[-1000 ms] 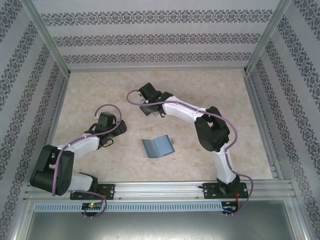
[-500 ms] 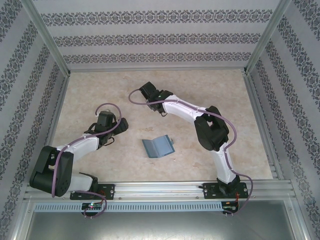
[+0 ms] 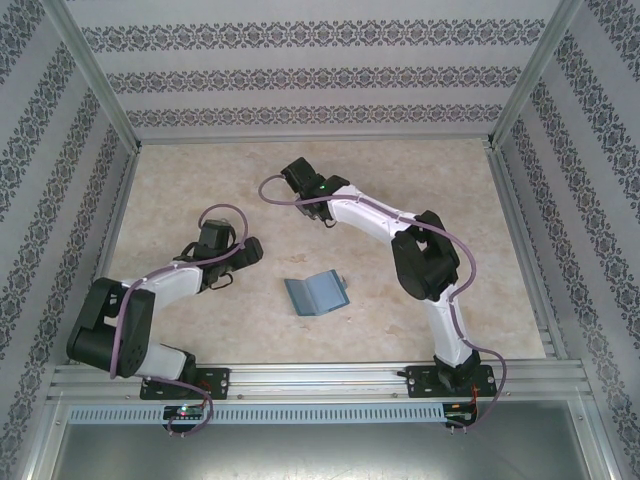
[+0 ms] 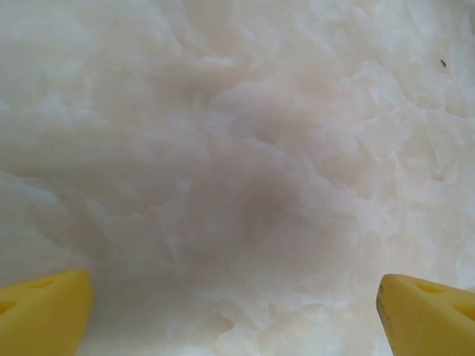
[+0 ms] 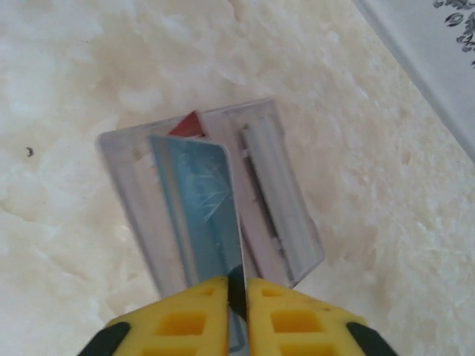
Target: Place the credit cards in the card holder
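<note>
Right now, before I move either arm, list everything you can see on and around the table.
wallet: one, teal, lying open near the table's middle, between the two arms.
held card: one, silvery blue, pinched on edge in the right gripper.
flat item or items: grey with a red corner showing, flat on the table under the held card; exact count, and whether these are loose cards, unclear.
table: one, pale beige marble pattern.
walls: three, white with dark floral bands, around the table.
left gripper: one, yellow fingers wide apart over bare table, left of the wallet.
right gripper: one, yellow fingers shut on the held card, beyond the wallet.
</note>
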